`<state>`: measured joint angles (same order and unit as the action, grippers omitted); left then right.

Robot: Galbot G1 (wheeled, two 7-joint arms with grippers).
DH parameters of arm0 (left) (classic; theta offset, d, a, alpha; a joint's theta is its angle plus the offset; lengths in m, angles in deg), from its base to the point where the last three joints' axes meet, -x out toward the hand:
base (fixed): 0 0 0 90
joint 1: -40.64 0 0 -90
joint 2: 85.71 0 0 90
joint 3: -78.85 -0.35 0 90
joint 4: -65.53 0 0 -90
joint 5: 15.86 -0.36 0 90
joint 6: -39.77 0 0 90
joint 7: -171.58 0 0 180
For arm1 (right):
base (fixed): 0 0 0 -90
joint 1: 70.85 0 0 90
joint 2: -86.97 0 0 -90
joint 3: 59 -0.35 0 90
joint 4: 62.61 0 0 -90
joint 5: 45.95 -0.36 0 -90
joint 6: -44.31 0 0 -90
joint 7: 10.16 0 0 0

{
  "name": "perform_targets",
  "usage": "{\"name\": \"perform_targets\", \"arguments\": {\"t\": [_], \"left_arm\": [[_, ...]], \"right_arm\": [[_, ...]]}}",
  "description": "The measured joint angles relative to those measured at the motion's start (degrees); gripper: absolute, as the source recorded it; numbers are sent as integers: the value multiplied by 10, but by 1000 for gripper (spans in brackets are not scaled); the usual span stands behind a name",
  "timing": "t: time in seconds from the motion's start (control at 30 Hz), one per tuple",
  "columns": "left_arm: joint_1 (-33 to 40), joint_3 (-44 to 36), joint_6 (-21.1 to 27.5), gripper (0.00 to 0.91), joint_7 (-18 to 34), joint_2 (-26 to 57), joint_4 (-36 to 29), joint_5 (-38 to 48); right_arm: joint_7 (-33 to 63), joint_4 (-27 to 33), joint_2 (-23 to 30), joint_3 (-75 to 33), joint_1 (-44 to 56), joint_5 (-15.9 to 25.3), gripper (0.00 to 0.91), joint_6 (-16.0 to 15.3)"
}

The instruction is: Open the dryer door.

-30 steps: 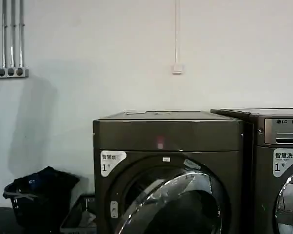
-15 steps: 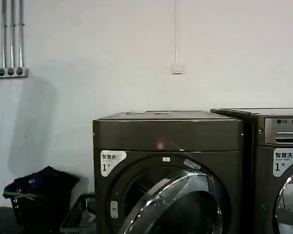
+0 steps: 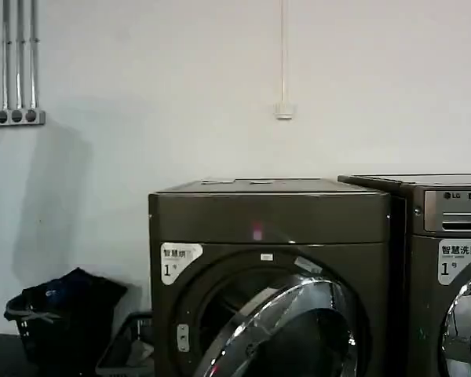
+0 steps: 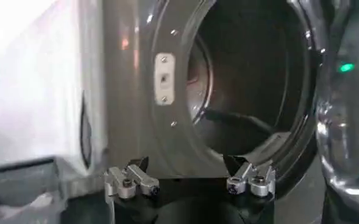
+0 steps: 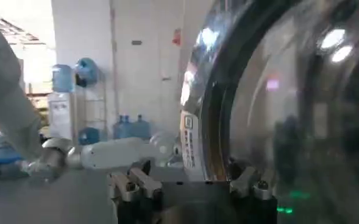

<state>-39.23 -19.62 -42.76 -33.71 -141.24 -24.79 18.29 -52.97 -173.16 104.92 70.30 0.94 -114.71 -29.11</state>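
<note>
Dryer door ajar, left hand spread facing drum opening

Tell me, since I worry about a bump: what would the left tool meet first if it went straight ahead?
Probably nothing at once: the left tool, open, points into the dryer's dark drum opening, past the swung-out dryer door. Depth inside is unclear.

The room was lit pretty evenly in the head view, a bit dim and flat, with a soft broad shadow thrown on the white wall to the left of the dryer. Bright streaky glare was picked up on the chrome rim of the dryer door. In the left wrist view the far left was totally blown out, while the drum opening was left dark. Everything in the right wrist view was smeared and soft, with ceiling lights mirrored in the glass.
</note>
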Motion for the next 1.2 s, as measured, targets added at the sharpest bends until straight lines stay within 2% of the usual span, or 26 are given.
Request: {"name": "perform_targets", "arguments": {"t": [0.2, 0.4, 0.57, 0.87, 1.0, 1.2], "left_arm": [[30, -29, -3, 907, -10, -2, 7, 8], [57, -56, -7, 907, -25, -2, 13, 16], [81, -82, -11, 907, -42, 0, 22, 8], [114, -129, -28, 907, -89, 1, 39, -10], [124, -146, -30, 907, -95, 0, 48, -11], [133, -160, -35, 907, -100, 0, 47, 0]], "right_arm": [[55, -37, 5, -206, 201, 26, 907, 18], [104, -59, 47, -411, 396, 43, 907, 3], [133, -65, 92, -540, 507, 67, 907, -6], [214, -83, 177, -677, 603, 124, 907, -35], [257, -95, 221, -721, 619, 161, 907, -46], [304, -114, 292, -786, 622, 193, 907, -60]]}}
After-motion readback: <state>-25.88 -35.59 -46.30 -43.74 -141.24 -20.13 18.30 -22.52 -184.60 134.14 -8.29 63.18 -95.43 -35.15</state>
